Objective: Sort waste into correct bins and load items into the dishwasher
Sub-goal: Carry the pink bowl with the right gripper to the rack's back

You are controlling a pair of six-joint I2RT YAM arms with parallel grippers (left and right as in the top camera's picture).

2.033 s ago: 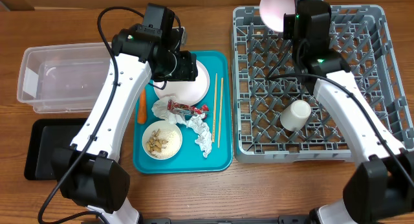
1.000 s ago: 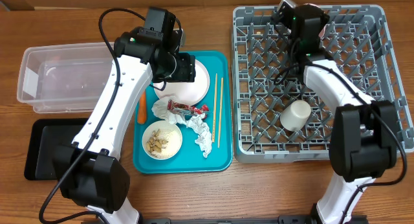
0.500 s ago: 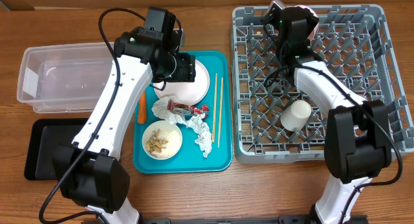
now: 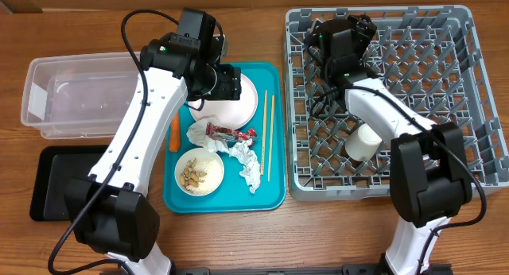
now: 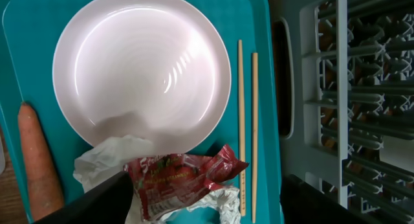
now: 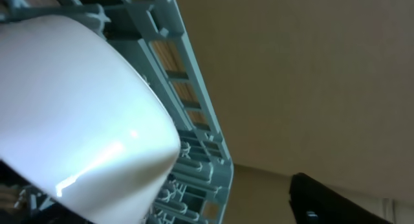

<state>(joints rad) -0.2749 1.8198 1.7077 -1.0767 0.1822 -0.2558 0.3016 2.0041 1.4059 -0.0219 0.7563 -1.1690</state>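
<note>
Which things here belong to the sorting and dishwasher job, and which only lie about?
Job: plate, chopsticks, red wrapper, tissues, carrot, scrap bowl, cup, second bowl, grey rack, clear tub, black tray.
Lying about: teal tray, table.

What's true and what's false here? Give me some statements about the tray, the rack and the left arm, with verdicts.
1. A white cup sits in the grey rack. True.
2. The chopsticks are in the rack. False: they lie on the teal tray, beside the plate.
3. The jaws of the left arm stand open above the plate. True.
4. The red wrapper is in the clear tub. False: it lies on the tray, outside the tub.
5. The bowl of nut scraps sits on the tray. True.
</note>
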